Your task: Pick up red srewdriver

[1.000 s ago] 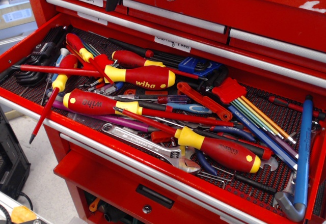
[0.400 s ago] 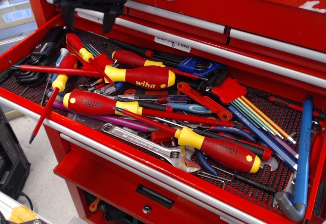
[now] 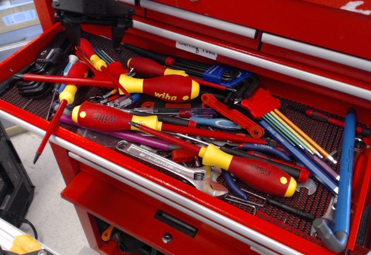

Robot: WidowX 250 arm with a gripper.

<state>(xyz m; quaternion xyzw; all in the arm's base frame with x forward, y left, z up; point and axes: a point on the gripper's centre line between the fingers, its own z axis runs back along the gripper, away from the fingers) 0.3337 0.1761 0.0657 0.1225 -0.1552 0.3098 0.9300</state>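
The red screwdriver (image 3: 86, 51) lies at the back left of the open drawer (image 3: 35, 121). It has a short red handle and a yellow collar, and its thin shaft runs down-right over another screwdriver's shaft. My black gripper (image 3: 95, 36) hangs open just above it, one finger on each side of the handle, touching nothing. A similar slim screwdriver (image 3: 68, 93) lies nearer, with its red shaft poking out over the drawer's front edge. Another one with a longer red shaft (image 3: 52, 79) lies crosswise between them.
Fat red-yellow "wiha" screwdrivers (image 3: 162, 87) (image 3: 107, 117) (image 3: 249, 171) lie among wrenches (image 3: 174, 165), coloured hex keys (image 3: 295, 136) and a blue-handled tool (image 3: 346, 174). Black hex keys (image 3: 40, 64) fill the left corner. Closed red drawers (image 3: 243, 11) rise behind.
My gripper has come down from the top edge of the view to just above the back-left tools, still open. No tool has moved.
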